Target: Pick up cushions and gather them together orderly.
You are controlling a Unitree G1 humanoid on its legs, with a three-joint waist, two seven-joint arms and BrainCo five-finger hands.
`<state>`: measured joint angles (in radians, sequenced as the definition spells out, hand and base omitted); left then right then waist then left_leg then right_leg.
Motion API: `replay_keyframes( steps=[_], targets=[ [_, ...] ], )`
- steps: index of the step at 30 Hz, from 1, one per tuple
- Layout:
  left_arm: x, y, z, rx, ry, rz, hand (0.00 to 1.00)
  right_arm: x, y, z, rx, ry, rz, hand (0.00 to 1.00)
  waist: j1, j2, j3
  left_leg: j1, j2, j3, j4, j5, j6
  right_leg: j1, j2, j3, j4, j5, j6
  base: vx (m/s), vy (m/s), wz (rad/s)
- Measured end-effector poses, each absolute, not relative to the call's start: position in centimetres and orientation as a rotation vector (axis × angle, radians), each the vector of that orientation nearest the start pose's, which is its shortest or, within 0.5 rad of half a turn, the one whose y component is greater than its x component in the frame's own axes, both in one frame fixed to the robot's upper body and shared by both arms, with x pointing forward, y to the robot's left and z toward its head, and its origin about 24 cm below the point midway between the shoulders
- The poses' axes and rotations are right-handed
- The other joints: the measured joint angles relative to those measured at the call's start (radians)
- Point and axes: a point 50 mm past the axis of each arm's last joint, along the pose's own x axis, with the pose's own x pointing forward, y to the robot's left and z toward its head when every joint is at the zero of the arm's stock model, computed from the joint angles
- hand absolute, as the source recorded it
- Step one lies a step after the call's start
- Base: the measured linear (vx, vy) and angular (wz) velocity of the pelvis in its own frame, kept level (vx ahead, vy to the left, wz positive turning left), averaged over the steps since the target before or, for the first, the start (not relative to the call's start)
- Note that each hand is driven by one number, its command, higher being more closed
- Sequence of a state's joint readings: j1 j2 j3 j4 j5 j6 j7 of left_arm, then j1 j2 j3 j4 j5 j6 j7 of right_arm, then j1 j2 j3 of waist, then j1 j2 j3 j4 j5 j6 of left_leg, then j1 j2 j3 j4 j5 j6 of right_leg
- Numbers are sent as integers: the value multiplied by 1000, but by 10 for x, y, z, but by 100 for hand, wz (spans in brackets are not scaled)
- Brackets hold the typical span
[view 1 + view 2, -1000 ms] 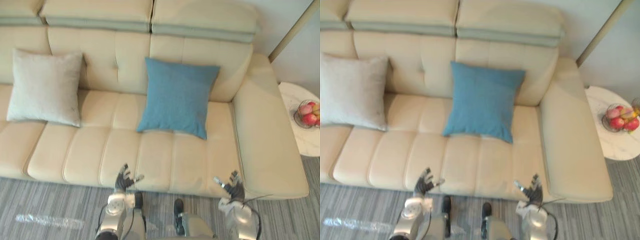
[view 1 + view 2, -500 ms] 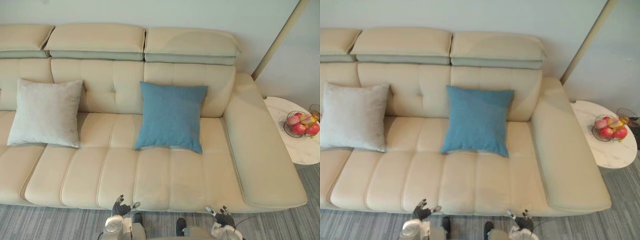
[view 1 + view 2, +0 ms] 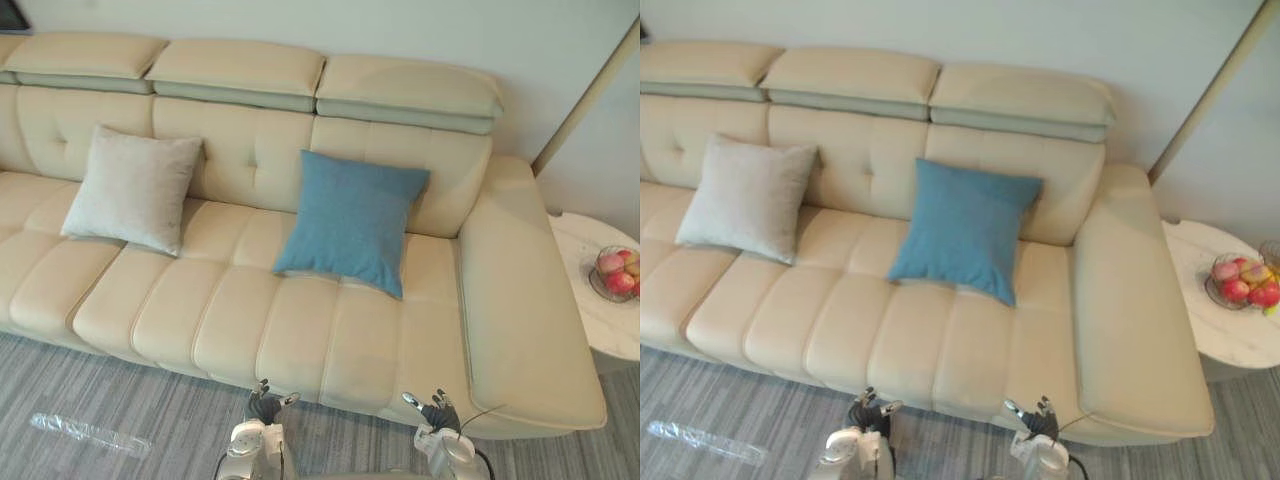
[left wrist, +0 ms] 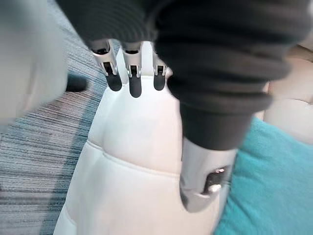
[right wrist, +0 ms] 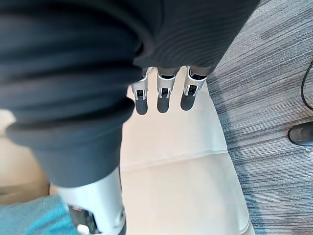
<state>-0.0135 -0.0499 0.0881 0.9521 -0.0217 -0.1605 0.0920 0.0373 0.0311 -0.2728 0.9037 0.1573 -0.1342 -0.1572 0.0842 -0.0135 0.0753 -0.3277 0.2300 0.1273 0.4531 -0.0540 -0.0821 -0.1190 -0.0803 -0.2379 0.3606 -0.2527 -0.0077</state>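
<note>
On the seat of the long cream sofa (image 3: 300, 330), whose smooth leather-like upholstery is stitched into plump front-to-back ribs, a square teal cushion (image 3: 352, 222) of fine matte weave leans tilted against the tufted backrest, near the sofa's right armrest. A square pale grey cushion (image 3: 133, 188) in a softer, nubbier cloth leans on the same backrest toward the sofa's left part. It is well apart from the teal one, with bare seat between them. Just short of the sofa's front edge, over striped grey carpet (image 3: 90, 385), the left hand (image 3: 264, 404) and the right hand (image 3: 436, 410) hang side by side. Each has its silver, dark-tipped fingers straight, thumb apart, holding nothing. Beyond the sofa's right armrest stands a round white side table (image 3: 585, 335) carrying a wire bowl (image 3: 596, 284) of red fruit. A crinkled clear plastic strip (image 3: 85, 432) lies on the carpet before the sofa's left part.
</note>
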Motion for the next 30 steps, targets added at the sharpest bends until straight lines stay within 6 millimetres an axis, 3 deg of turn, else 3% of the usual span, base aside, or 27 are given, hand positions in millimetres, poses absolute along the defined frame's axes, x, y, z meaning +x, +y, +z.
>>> replay_keyframes(
  steps=[2, 4, 7, 14, 23, 30],
  targets=[
    [158, 148, -136, -60, 800, 159, 0, 130, -192, -144, 210, 857, -499, 0, -16, 5, -3, 48, 7, 0, 73, -127, -16, -20, -15, -4, -3, 23, 26, -149, 187, 22],
    [152, 150, -140, -40, 826, 152, 0, 123, -194, -147, 226, 886, -521, 0, -28, 23, -3, 86, -1, 8, -9, -178, -47, -29, -15, -1, -12, 38, 52, -89, 218, 9],
    [140, 172, -145, 52, 876, 156, 0, 111, -182, -155, 264, 952, -504, 0, -38, -33, -24, 139, -84, 53, -164, -109, -16, -8, -49, 52, -154, 125, 84, -83, 193, -10],
    [120, 188, -153, 144, 961, 135, 0, 92, -196, -162, 272, 1016, -573, 0, -52, -27, -50, 214, -182, 61, -328, -26, 33, 57, -97, 75, -297, 208, 105, 9, 130, 6],
    [108, 194, -157, 149, 1003, 160, 0, 92, -202, -161, 261, 1024, -579, 0, -60, -25, -51, 296, -190, 69, -421, 0, 29, 106, -87, 85, -342, 211, 109, 79, -14, -6],
    [105, 195, -158, 163, 1018, 151, 0, 96, -205, -161, 234, 1030, -563, 0, -76, -30, -48, 339, -193, 75, -451, 0, 29, 141, -84, 89, -370, 217, 88, 34, -3, -4]
  ],
)
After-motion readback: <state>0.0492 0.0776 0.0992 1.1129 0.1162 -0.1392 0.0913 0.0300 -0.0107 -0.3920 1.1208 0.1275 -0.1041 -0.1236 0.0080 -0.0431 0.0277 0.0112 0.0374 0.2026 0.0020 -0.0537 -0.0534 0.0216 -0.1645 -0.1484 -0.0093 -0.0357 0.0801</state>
